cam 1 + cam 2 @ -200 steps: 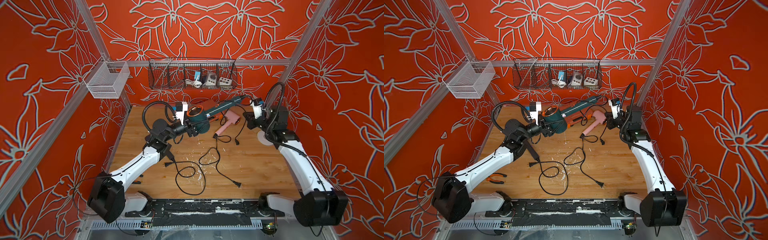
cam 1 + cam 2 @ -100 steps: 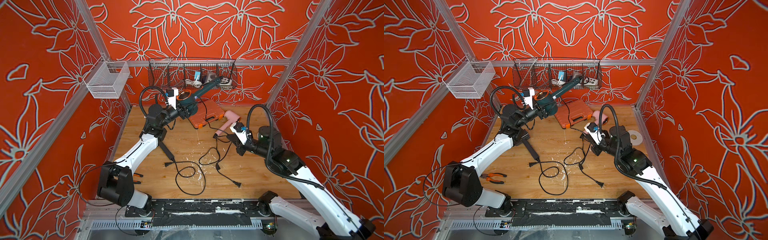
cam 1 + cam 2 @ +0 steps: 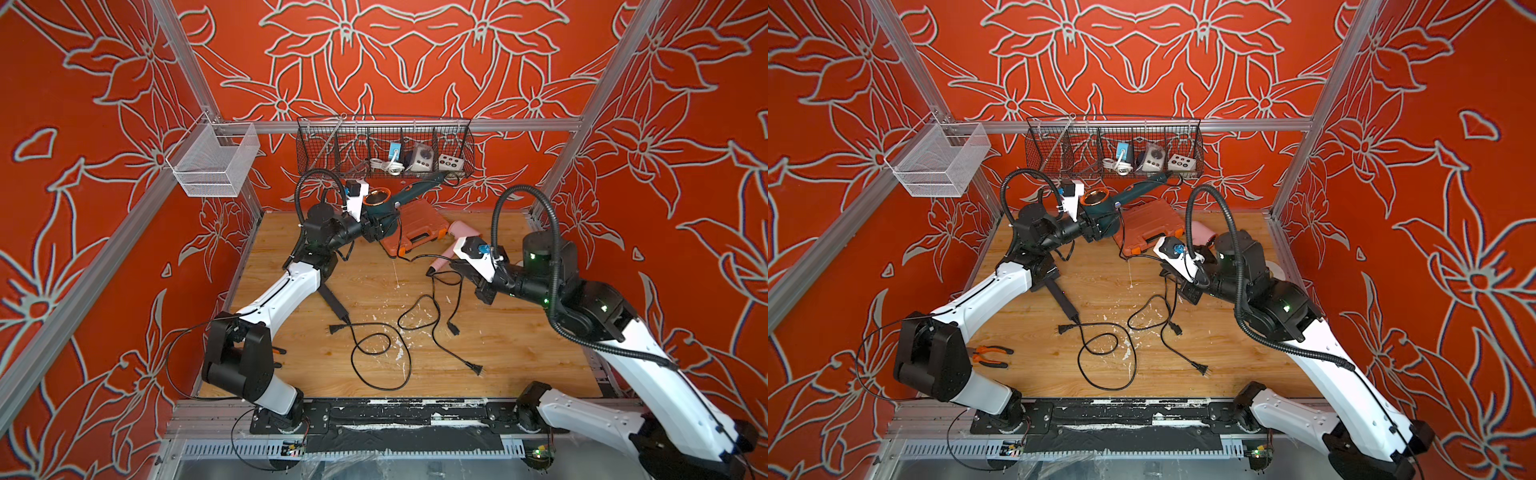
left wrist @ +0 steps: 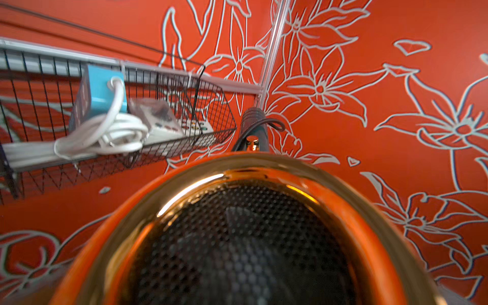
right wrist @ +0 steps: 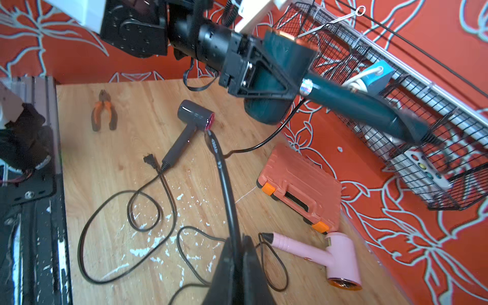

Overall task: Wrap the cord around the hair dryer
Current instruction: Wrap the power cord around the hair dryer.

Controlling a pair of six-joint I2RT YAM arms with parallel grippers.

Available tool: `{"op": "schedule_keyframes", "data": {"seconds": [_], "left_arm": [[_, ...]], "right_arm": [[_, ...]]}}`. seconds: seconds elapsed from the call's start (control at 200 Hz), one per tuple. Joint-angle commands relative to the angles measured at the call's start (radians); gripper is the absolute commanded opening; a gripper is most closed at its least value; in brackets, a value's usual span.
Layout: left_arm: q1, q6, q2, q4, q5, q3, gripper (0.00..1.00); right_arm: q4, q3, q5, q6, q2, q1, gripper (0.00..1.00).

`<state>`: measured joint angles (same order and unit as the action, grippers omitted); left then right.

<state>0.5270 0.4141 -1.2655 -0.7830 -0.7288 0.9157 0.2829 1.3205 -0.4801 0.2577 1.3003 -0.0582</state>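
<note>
Grip on teal hair dryer [image 3: 390,206] by left end effector [image 3: 375,223], clamped around the barrel, held clear of the desk [image 3: 498,340], handle pointing up toward the wire basket [image 3: 316,141]. Right end effector [image 5: 236,253] pressed together, pinching the black cord [image 5: 224,179] just above the desk. Near it, lying flat: pink hair dryer [image 3: 457,230], orange tool case [image 3: 419,228].

Orange tool case [image 3: 424,224], closed, is laid flat near the back edge of the wooden table [image 3: 519,353]. Pliers [image 3: 990,356] are noted by the left edge, toward the front. A black wire basket [image 3: 332,141] is hung above the back edge, with power strips [image 3: 452,161] held inside.
</note>
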Motion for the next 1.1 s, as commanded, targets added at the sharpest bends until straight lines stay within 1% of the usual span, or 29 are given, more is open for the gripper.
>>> {"op": "schedule_keyframes", "data": {"seconds": [0.0,0.125,0.175,0.23,0.3,0.385,0.505,0.585,0.676,0.781,0.876,0.966,1.096], "left_arm": [[-0.029,0.052,0.02,-0.134,0.03,0.0,0.0],[-0.061,0.073,-0.012,-0.148,0.063,0.022,0.0],[-0.076,0.082,-0.033,-0.162,0.075,0.037,0.0],[-0.094,0.093,-0.059,-0.175,0.086,0.058,0.0],[-0.124,0.098,-0.093,-0.188,0.099,0.089,0.0],[-0.165,0.079,-0.122,-0.173,0.111,0.13,0.0],[-0.225,0.035,-0.155,-0.119,0.12,0.179,0.0],[-0.25,-0.029,-0.17,-0.052,0.122,0.204,0.0],[-0.256,-0.129,-0.187,0.058,0.117,0.24,0.0],[-0.256,-0.216,-0.219,0.169,0.103,0.274,0.0],[-0.255,-0.245,-0.247,0.215,0.075,0.282,0.0],[-0.251,-0.278,-0.259,0.268,0.069,0.276,0.0],[-0.244,-0.314,-0.253,0.334,0.043,0.242,0.0]], "right_arm": [[-0.041,-0.034,0.033,-0.109,-0.03,0.006,0.0],[-0.111,-0.137,-0.038,-0.226,-0.066,0.002,0.0],[-0.141,-0.192,-0.043,-0.263,-0.088,-0.014,0.0],[-0.163,-0.253,-0.022,-0.272,-0.12,-0.053,0.0],[-0.164,-0.321,0.023,-0.246,-0.168,-0.126,0.0],[-0.112,-0.368,0.096,-0.174,-0.231,-0.246,0.0],[0.004,-0.382,0.178,-0.099,-0.328,-0.385,0.0],[0.071,-0.373,0.202,-0.056,-0.388,-0.445,0.0],[0.175,-0.311,0.201,-0.002,-0.422,-0.506,0.0],[0.325,-0.169,0.216,0.073,-0.398,-0.579,0.0],[0.451,-0.011,0.235,0.138,-0.339,-0.628,0.0],[0.568,0.169,0.286,0.205,-0.266,-0.67,0.0],[0.657,0.383,0.355,0.281,-0.182,-0.69,0.0]]}}
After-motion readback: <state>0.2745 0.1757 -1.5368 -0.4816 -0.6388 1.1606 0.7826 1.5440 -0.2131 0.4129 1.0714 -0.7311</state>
